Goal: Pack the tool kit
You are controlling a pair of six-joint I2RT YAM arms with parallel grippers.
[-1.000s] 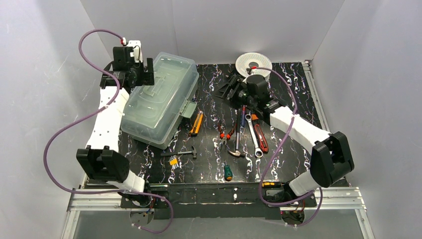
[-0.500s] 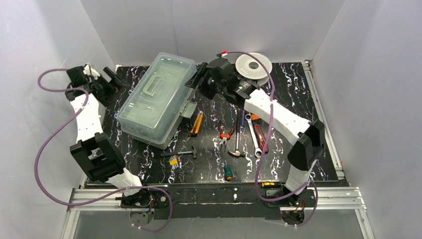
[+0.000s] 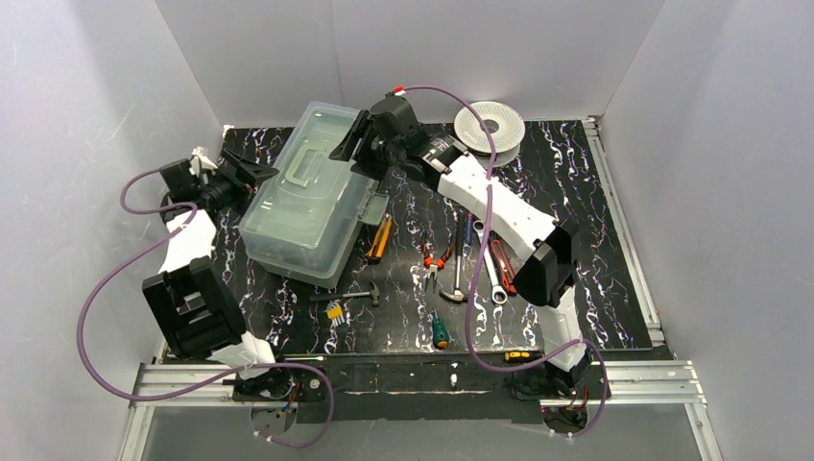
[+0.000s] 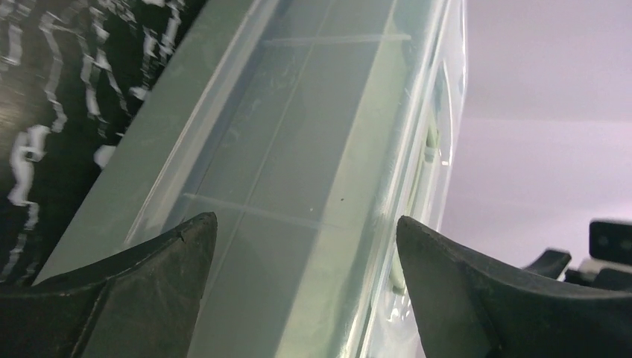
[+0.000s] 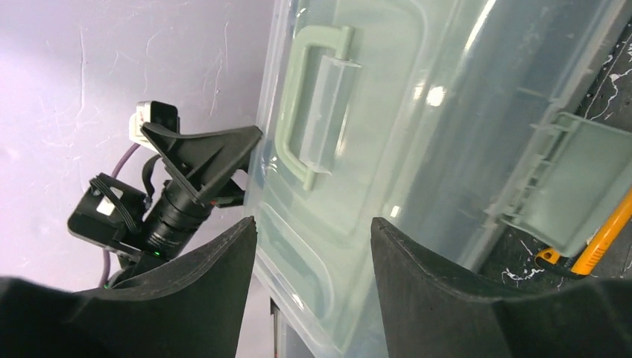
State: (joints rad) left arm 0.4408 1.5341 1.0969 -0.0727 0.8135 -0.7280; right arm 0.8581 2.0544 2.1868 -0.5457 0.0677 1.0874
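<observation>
**Figure.** The closed toolbox [image 3: 307,206] lies on the left half of the worktop [image 3: 576,192]. Its long axis runs from the near edge toward the back wall, leaning slightly rightward. The lid is down and the handle [image 3: 304,165] is uppermost.

The left end effector [image 4: 305,218], fingers spread wide and empty, faces the box's left long wall from just beside it. The right end effector [image 5: 313,224], fingers apart and holding nothing, hangs over the far right part of the lid, near the handle. It appears the nearer of the two to the latch [image 5: 577,190] on the right long side.

Loose tools [image 3: 490,264] lie to the right of the box, not yet packed. Shifting the closed box to the right is probably the step in hand. There is open room to the right of the box, while the side wall crowds the left arm.
</observation>
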